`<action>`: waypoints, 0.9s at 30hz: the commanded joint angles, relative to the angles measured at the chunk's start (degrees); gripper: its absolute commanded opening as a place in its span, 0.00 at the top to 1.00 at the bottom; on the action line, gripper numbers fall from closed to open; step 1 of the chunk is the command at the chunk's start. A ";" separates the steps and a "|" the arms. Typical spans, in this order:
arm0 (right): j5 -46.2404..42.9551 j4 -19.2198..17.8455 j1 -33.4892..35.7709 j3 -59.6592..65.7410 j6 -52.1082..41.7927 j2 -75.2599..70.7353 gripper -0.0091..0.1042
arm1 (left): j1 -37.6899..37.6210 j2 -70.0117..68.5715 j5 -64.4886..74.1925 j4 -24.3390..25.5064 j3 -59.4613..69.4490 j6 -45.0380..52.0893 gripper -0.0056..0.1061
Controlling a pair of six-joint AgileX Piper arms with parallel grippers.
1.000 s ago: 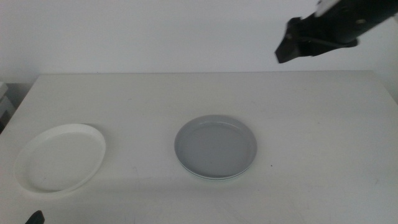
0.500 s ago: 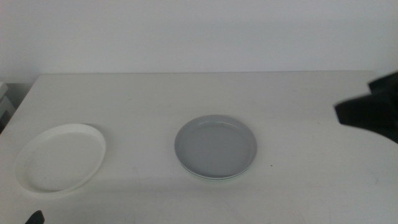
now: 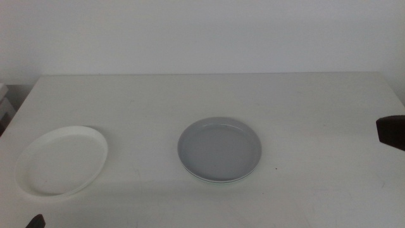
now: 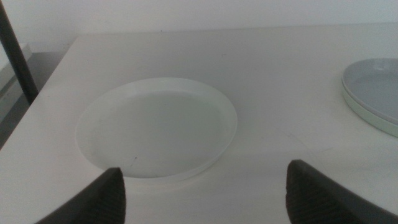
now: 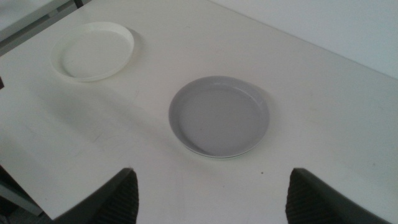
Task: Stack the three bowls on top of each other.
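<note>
Grey bowl (image 3: pixel 219 149) sits mid-bench on what looks like the mint bowl (image 3: pixel 215 181); the white bowl (image 3: pixel 61 161) lies apart, left. Left gripper (image 4: pixel 202 186), jaws wide and empty, should straddle its near rim squarely. Right gripper (image 5: pixel 211 193) waits, open, empty.

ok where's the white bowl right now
In the middle view the white bowl sits alone near the table's left front edge, apart from the grey bowl at the centre.
</note>
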 commanded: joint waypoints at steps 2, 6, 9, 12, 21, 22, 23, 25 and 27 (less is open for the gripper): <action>-1.80 1.51 -0.41 -1.33 -0.02 -0.11 0.39 | 0.00 -0.78 -4.57 -0.06 -0.26 -0.68 0.18; -1.46 1.47 -0.41 -1.33 -0.02 -0.11 0.39 | 0.00 -0.78 -4.57 -0.06 -0.26 -0.68 0.18; -1.46 1.47 -0.41 -1.33 -0.02 -0.11 0.39 | 0.00 -0.78 -4.57 -0.06 -0.26 -0.68 0.18; -1.46 1.47 -0.41 -1.33 -0.07 -0.11 0.39 | 0.00 0.67 -4.72 -0.49 -2.56 -1.86 0.18; -1.46 1.47 -0.41 -1.33 -0.07 -0.05 0.39 | 0.05 19.03 6.86 -0.68 -22.01 -2.69 0.18; -1.46 1.47 -0.41 -1.33 -0.07 -0.05 0.39 | 0.05 21.04 8.49 -0.68 -24.22 -2.69 0.18; -1.46 1.47 -0.41 -1.33 -0.07 -0.05 0.39 | 0.05 23.48 10.28 -0.74 -26.87 -2.69 0.18; -1.46 1.47 -0.41 -1.33 -0.07 -0.05 0.39 | 0.05 27.78 13.30 -0.74 -32.03 -2.69 0.18; -1.46 1.47 -0.41 -1.33 -0.07 -0.05 0.39 | 0.05 32.24 16.12 -0.87 -36.63 -2.69 0.18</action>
